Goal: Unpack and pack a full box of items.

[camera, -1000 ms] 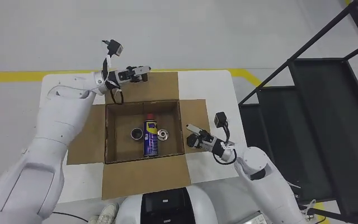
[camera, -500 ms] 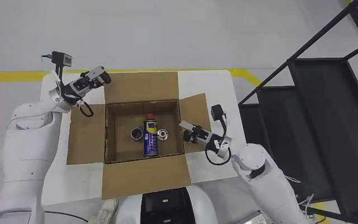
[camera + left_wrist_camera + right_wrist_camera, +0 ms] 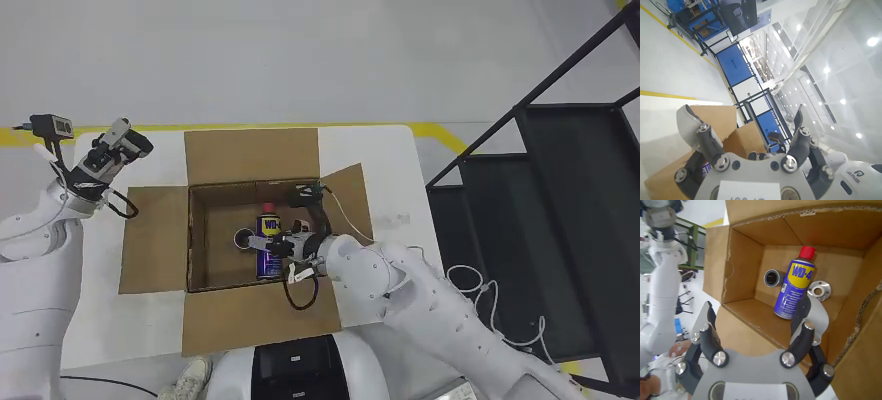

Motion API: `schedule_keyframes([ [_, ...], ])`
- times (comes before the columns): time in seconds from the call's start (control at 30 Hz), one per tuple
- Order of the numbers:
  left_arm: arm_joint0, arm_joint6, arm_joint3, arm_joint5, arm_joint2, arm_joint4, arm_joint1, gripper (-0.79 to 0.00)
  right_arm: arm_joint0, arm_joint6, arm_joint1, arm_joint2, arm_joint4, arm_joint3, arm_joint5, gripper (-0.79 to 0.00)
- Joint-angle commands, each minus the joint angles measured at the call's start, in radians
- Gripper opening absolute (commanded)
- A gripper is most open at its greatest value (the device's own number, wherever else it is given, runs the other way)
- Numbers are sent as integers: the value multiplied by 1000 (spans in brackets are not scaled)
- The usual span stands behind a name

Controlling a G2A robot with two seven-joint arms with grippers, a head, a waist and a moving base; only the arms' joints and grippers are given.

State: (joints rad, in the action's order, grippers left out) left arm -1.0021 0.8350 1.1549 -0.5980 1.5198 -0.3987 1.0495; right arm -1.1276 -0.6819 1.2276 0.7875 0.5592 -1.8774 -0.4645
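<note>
An open cardboard box (image 3: 250, 155) sits mid-table with its flaps spread. On its floor lie a blue and yellow spray can (image 3: 266, 258) with a red cap, a short metal sleeve (image 3: 243, 238) and a round metal flange (image 3: 819, 290). My right gripper (image 3: 283, 243) hangs open over the box's inside, just above the can (image 3: 797, 285) and beside the sleeve (image 3: 772, 278), holding nothing. My left gripper (image 3: 133, 141) is open and empty, raised off the table's far left corner, away from the box (image 3: 715, 117).
The white table (image 3: 370, 150) shows around the box flaps. A black metal stair frame (image 3: 560, 200) stands to the right of the table. A yellow floor line (image 3: 445, 130) runs behind it.
My right gripper has swung from the box's right flap to above the can inside. My left arm has drawn back from the far flap to the far left corner.
</note>
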Motion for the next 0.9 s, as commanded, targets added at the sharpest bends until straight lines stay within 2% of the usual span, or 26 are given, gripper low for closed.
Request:
schedule_keyframes([
  [0.0, -6, -9, -8, -1, 9, -9, -1, 0, 55, 0, 17, -68, 67, 37, -45, 0],
  [0.3, -6, -9, -8, -1, 9, -9, -1, 0, 214, -9, 93, -214, 177, 191, -139, 0],
  [0.77, -6, -9, -8, -1, 9, -9, -1, 0, 217, -7, 95, -215, 175, 195, -141, 0],
  [0.87, -6, -9, -8, -1, 9, -9, -1, 0, 222, -32, 99, -229, 222, 232, -156, 0],
])
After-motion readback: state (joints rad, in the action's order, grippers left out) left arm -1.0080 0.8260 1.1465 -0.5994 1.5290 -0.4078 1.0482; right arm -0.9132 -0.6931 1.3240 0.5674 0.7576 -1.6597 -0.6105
